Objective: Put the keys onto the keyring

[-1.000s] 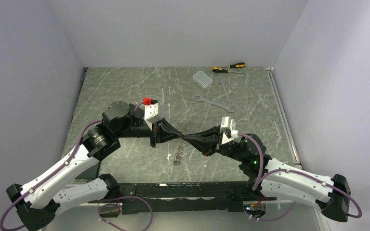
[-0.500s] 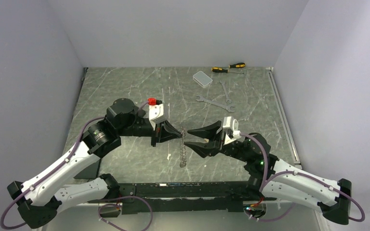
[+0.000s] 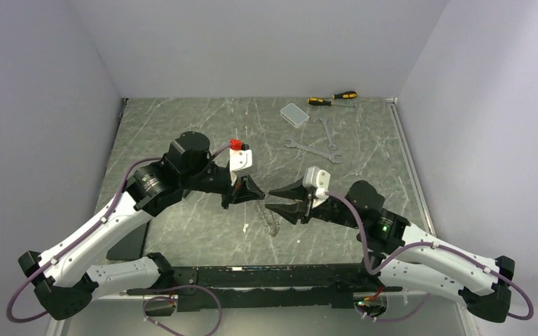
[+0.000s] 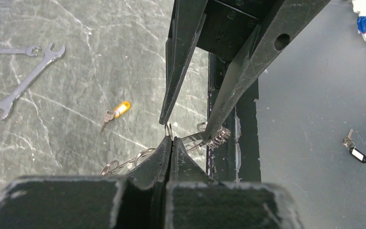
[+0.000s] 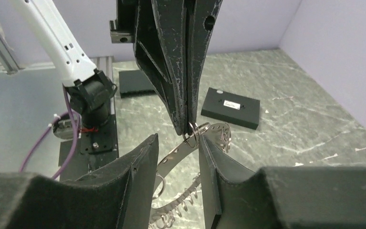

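My left gripper (image 3: 260, 196) is shut on one small ring of the keyring (image 3: 274, 222), a thin metal band strung with many small silver rings that hangs below it over the table. My right gripper (image 3: 272, 200) is open, its fingers either side of the left fingertips and the held ring. The right wrist view shows the band (image 5: 181, 150) between my open right fingers (image 5: 143, 162), not gripped. The left wrist view shows the shut left gripper (image 4: 171, 141) and a small key with an orange head (image 4: 116, 110) lying on the table, apart from both grippers.
Two silver wrenches (image 3: 312, 148), a clear plastic box (image 3: 294, 114) and yellow-and-black screwdrivers (image 3: 333, 98) lie at the back right. A flat black box (image 5: 229, 107) sits near the left arm. A key with a white tag (image 4: 355, 153) lies on the grey floor off the table.
My right gripper has opened and let go of the keyring, but stayed by the left fingertips. My left gripper has turned slightly in place with the keyring hanging from it.
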You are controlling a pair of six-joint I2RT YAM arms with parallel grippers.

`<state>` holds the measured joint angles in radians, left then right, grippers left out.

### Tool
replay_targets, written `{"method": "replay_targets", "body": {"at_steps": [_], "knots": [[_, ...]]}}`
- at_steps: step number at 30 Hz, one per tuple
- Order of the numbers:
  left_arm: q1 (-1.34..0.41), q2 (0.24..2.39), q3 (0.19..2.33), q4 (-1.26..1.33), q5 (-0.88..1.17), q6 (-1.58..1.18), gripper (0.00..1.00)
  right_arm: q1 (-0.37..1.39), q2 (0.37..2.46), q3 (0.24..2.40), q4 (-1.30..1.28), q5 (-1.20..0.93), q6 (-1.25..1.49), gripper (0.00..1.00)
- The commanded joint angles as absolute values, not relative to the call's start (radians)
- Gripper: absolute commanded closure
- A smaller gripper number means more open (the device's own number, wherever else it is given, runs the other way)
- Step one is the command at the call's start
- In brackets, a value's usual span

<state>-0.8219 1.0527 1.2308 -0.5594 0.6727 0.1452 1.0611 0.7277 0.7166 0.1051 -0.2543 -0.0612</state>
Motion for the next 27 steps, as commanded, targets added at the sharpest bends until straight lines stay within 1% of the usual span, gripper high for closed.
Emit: {"method": "replay_targets", "body": {"at_steps": [1, 3, 6, 7, 15, 22, 27], "knots": [[-0.825, 1.054, 1.301, -0.600, 0.694, 0.207, 1.00, 1.064, 0.764, 0.781, 0.041, -0.269, -0.112, 0.61], [-0.825, 1.057, 1.303, -0.606, 0.695, 0.212, 1.00, 1.065, 0.780, 0.794, 0.028, -0.274, -0.122, 0.64], [-0.825, 1.069, 1.310, -0.629, 0.699, 0.222, 1.00, 1.064, 0.787, 0.798, 0.029, -0.278, -0.131, 0.71], [-0.825, 1.071, 1.310, -0.631, 0.702, 0.224, 1.00, 1.064, 0.786, 0.798, 0.029, -0.276, -0.133, 0.72], [-0.825, 1.070, 1.297, -0.620, 0.713, 0.220, 1.00, 1.063, 0.780, 0.792, 0.018, -0.226, -0.140, 0.69], [-0.826, 1.073, 1.291, -0.617, 0.724, 0.218, 1.00, 1.063, 0.789, 0.793, 0.028, -0.227, -0.144, 0.72], [-0.827, 1.077, 1.288, -0.617, 0.729, 0.217, 1.00, 1.063, 0.797, 0.791, 0.045, -0.232, -0.146, 0.85]]}}
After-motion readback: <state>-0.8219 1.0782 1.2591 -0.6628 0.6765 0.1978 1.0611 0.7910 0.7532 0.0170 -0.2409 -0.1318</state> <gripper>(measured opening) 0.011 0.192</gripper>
